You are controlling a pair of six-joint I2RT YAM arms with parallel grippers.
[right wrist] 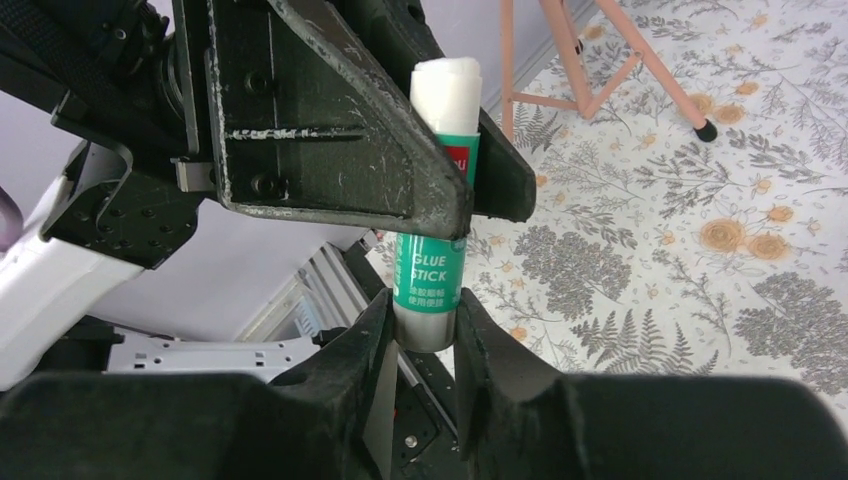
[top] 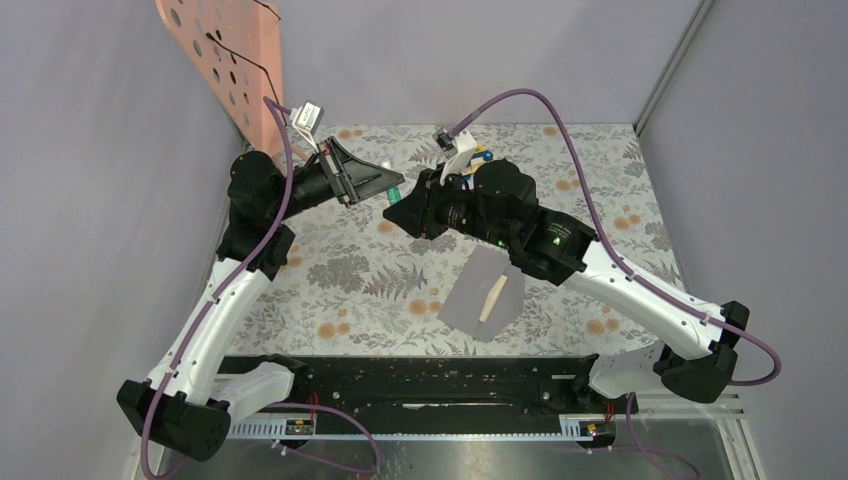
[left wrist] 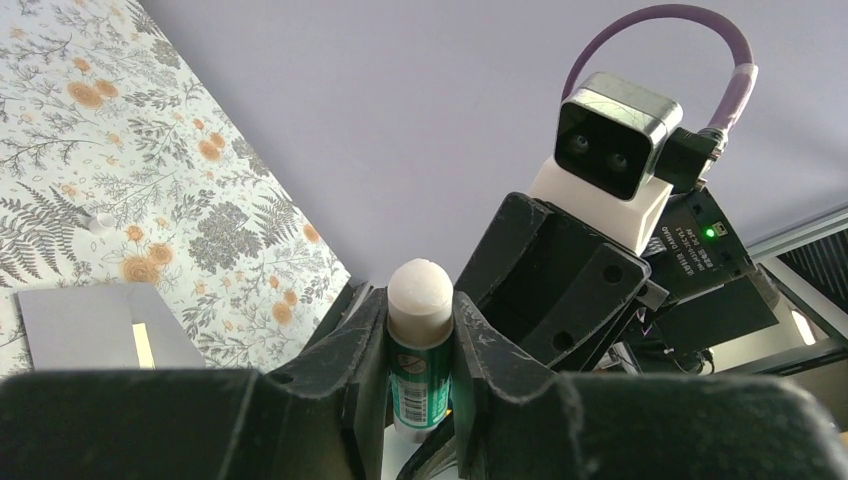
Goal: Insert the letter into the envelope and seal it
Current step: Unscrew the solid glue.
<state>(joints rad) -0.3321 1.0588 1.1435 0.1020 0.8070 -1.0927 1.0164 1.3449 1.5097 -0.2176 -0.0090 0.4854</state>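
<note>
A green glue stick point(top: 394, 195) hangs in the air between both arms, its white cap still on. My left gripper point(left wrist: 420, 312) is shut on the tube just below that cap. My right gripper point(right wrist: 428, 322) is shut on the silver base end point(right wrist: 428, 333) of the same stick. In the top view the left gripper point(top: 385, 185) and the right gripper point(top: 408, 208) meet nose to nose at the stick. The grey-lilac envelope point(top: 482, 295) lies flat on the table under the right forearm, and appears again as the envelope point(left wrist: 85, 325). It carries a narrow tan strip point(top: 493, 298); I cannot tell whether that is the letter.
A pink perforated board point(top: 225, 55) leans at the back left, its pink legs point(right wrist: 600, 70) standing on the floral table cover point(top: 390, 280). A small white object point(left wrist: 97, 222) lies on the cover. A black rail point(top: 420, 385) runs along the near edge.
</note>
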